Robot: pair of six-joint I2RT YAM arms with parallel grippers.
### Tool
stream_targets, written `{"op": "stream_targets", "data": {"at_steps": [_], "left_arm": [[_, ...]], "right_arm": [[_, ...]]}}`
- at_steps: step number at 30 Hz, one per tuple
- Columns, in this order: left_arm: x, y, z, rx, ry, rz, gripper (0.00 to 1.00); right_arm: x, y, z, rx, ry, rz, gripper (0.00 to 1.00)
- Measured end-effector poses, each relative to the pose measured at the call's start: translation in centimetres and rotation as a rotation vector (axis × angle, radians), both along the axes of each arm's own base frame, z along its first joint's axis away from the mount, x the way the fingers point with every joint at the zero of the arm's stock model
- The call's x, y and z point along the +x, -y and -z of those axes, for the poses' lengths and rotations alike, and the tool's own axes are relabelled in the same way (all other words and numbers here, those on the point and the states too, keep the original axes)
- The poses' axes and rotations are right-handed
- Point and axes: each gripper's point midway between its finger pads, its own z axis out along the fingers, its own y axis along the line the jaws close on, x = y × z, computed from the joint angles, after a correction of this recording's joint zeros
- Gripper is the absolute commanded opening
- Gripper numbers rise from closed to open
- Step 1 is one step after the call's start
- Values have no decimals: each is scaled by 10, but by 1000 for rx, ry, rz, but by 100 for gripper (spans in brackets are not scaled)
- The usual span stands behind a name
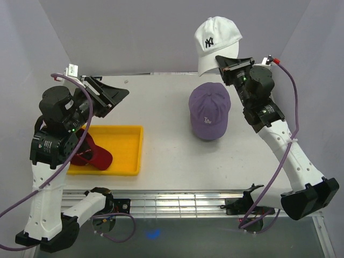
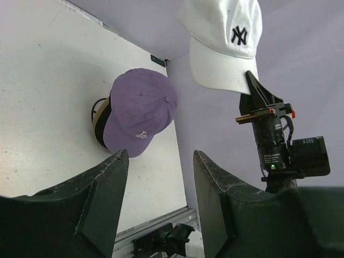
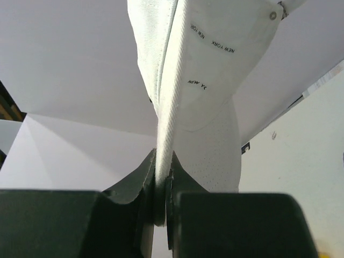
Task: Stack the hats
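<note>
NY cap (image 1: 217, 37): white, dark letters on the front
purple cap (image 1: 209, 110): purple, small white logo
red cap (image 1: 97, 156): dark red
tray (image 1: 126, 142): bright yellow
desk (image 1: 166, 156): pale grey-white

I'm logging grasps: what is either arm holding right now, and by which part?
The right tool pinches the white cap by the edge of its brim. The left tool is open and empty.

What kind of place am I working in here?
Likely a lab test cell, not a home: a bare white table boxed in by plain walls, with an aluminium rail along its near edge.
</note>
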Motion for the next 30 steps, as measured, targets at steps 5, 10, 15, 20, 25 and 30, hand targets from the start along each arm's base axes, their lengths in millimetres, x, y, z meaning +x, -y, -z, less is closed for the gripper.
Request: {"op": "stream_targets", "data": {"at_steps": [5, 10, 15, 20, 25, 30], "left_arm": [[-7, 3, 6, -2, -4, 27, 61], [-11, 4, 13, 8, -11, 41, 61], [-16, 3, 12, 16, 3, 49, 61], [-19, 3, 18, 21, -2, 57, 61], [-17, 5, 26, 26, -21, 63, 61], [-17, 5, 28, 29, -26, 66, 61]], "right_arm": [[5, -6, 56, 121, -103, -26, 8], [1, -4, 119, 195, -197, -22, 8], [-12, 5, 122, 281, -160, -24, 8], [-29, 16, 106, 338, -82, -22, 8], [-37, 20, 108, 361, -43, -26, 8], [-40, 22, 144, 355, -81, -20, 8]]}}
